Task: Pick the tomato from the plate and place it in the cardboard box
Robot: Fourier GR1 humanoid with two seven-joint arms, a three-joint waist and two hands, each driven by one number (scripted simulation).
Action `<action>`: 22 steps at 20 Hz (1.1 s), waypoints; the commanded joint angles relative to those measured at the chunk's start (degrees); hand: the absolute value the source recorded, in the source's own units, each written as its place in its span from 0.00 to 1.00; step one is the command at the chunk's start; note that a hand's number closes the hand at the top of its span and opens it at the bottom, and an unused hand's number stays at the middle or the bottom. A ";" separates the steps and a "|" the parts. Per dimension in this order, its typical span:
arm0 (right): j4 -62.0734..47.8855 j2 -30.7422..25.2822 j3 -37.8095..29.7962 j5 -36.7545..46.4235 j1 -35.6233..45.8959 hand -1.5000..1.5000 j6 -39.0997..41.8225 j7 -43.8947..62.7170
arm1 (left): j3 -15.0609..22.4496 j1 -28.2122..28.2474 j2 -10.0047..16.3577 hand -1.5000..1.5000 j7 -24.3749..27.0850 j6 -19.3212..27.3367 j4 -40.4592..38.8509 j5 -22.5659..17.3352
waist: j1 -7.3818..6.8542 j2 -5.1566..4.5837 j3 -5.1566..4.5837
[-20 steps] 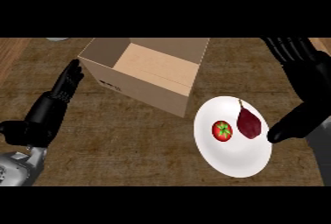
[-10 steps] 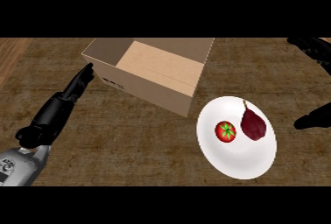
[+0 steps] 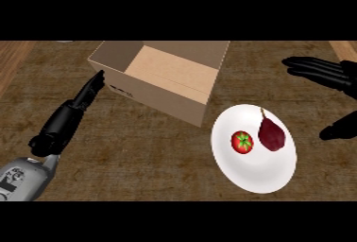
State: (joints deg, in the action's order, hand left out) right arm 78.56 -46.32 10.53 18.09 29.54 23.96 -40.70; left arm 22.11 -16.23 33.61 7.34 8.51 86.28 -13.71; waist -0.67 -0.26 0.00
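The dark brown bench (image 3: 140, 160) looks like rough, matt wood with a fine mottled grain. A paler wooden strip (image 3: 12, 56) edges it at the left. The open tan cardboard box (image 3: 164, 97) is plain matt paperboard, dull inside and out. The round white plate (image 3: 258, 182) looks smooth, with a soft sheen. The small red tomato (image 3: 242, 142) has glossy skin, and the dark maroon pear-shaped vegetable (image 3: 270, 135) looks duller. The black left robot hand (image 3: 70, 113) and black right robot hand (image 3: 327, 73) look like matt plastic. The grey left forearm (image 3: 24, 177) appears smooth and faintly metallic.
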 commanded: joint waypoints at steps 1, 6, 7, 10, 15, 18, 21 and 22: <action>6.47 -1.34 8.06 9.07 -0.55 0.00 0.78 0.38 | -1.44 -1.63 -0.16 0.50 -0.40 -0.40 -1.35 0.31 | 0.68 0.32 -0.06; 17.16 -4.22 10.27 12.92 -2.32 0.00 3.93 8.31 | -2.29 0.99 -0.23 0.50 1.17 -1.74 -1.83 1.16 | 1.43 0.55 -0.08; 20.33 -2.10 12.62 16.13 -5.27 0.00 0.60 10.92 | -2.44 0.05 0.23 0.50 -2.37 -1.03 0.74 1.22 | 1.46 0.68 -0.03; 24.70 0.73 14.67 19.00 -5.70 0.00 3.67 19.16 | -2.79 2.71 0.19 0.50 -1.26 -2.48 2.66 1.40 | 0.82 0.59 -0.02; 30.23 3.15 14.86 22.13 -8.66 0.00 9.32 26.75 | -4.84 3.69 -1.64 0.50 -0.90 -2.52 2.73 3.56 | 0.73 0.46 -0.01; 32.81 5.33 16.41 24.14 -10.76 0.00 12.27 29.60 | -5.84 -0.16 -3.34 0.50 -2.92 -4.73 -0.06 4.03 | 1.01 0.38 -0.01; 30.57 7.16 13.53 23.98 -8.06 0.00 17.09 29.44 | -8.57 2.74 -2.35 0.50 -2.83 -7.98 1.72 3.29 | 0.57 0.35 -0.01; 29.68 7.17 16.70 28.65 -13.04 0.00 11.35 26.34 | -9.56 2.16 -3.16 0.50 -1.29 -7.70 -0.13 4.36 | 0.72 0.30 0.01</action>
State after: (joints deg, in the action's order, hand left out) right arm 107.44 -40.47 25.85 42.80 20.09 35.46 -14.06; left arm 15.19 -14.37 30.83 5.92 2.79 86.56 -9.73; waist 0.06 0.09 -0.02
